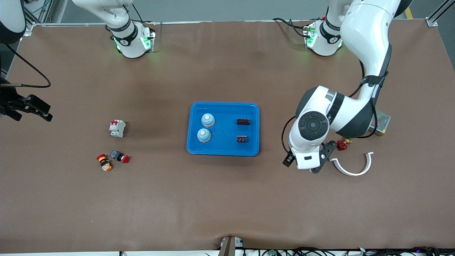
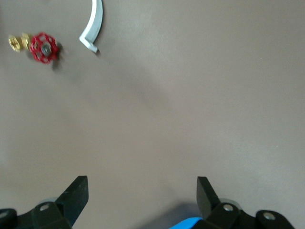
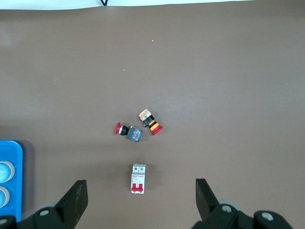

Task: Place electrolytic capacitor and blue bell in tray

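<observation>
Tray: shallow bright-blue rectangular plastic tray [image 1: 223, 128] at frame centre, cut to a sliver in both wrist views.
Bells: two pale-blue domed bells [image 1: 208, 120] inside, toward the right arm's end.
Capacitors: two small dark blocks [image 1: 243, 122] inside, too small to identify.
Left gripper [image 2: 142, 191]: fingers wide, empty, over bare mat beside a white curved plastic bracket [image 1: 352, 166].
Right gripper [image 3: 141, 193]: fingers wide, empty, waiting at frame's left edge.

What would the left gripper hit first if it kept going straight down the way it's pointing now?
Probably only bare table. The left gripper is open and empty, aimed down at brown surface beside the tray. The red valve and white curved clip lie off its line, though depth is unclear.
</observation>
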You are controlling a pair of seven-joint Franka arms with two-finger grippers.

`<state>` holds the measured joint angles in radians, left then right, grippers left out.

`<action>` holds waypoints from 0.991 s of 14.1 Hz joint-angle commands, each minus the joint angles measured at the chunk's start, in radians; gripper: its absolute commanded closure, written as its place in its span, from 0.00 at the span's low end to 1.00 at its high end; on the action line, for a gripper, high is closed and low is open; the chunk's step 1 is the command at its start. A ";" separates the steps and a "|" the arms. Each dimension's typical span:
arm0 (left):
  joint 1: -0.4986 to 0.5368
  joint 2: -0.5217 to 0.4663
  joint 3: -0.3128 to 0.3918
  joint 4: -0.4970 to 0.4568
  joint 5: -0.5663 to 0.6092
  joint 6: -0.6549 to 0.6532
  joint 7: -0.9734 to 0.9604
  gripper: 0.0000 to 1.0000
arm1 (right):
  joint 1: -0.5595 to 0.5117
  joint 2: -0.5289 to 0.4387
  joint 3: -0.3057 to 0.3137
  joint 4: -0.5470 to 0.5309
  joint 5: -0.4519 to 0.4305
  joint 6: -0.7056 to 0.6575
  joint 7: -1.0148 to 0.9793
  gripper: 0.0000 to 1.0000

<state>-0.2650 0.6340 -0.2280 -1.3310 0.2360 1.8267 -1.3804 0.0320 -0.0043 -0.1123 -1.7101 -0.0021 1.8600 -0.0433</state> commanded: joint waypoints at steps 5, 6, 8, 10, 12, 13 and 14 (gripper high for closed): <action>0.059 -0.083 0.003 -0.030 -0.017 -0.073 0.277 0.00 | 0.011 0.007 -0.015 0.026 -0.004 -0.018 -0.003 0.00; 0.062 -0.089 0.003 -0.030 -0.017 -0.076 0.280 0.00 | 0.009 0.007 -0.017 0.027 -0.004 -0.018 -0.003 0.00; 0.091 -0.105 -0.002 -0.027 -0.023 -0.104 0.288 0.00 | 0.011 0.006 -0.015 0.043 -0.004 -0.021 -0.004 0.00; 0.098 -0.103 -0.001 -0.024 -0.033 -0.104 0.314 0.00 | 0.011 0.006 -0.015 0.064 -0.004 -0.024 -0.003 0.00; 0.124 -0.106 -0.001 -0.019 -0.043 -0.104 0.375 0.00 | 0.008 0.006 -0.017 0.063 -0.006 -0.022 -0.003 0.00; 0.124 -0.109 -0.001 -0.020 -0.037 -0.107 0.441 0.00 | 0.005 0.007 -0.017 0.064 -0.007 -0.019 -0.004 0.00; 0.119 -0.112 0.001 -0.020 -0.030 -0.109 0.536 0.00 | 0.006 0.007 -0.017 0.069 -0.007 -0.021 -0.004 0.00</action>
<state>-0.1483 0.5513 -0.2277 -1.3333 0.2219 1.7334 -0.9684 0.0323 -0.0043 -0.1202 -1.6658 -0.0022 1.8544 -0.0433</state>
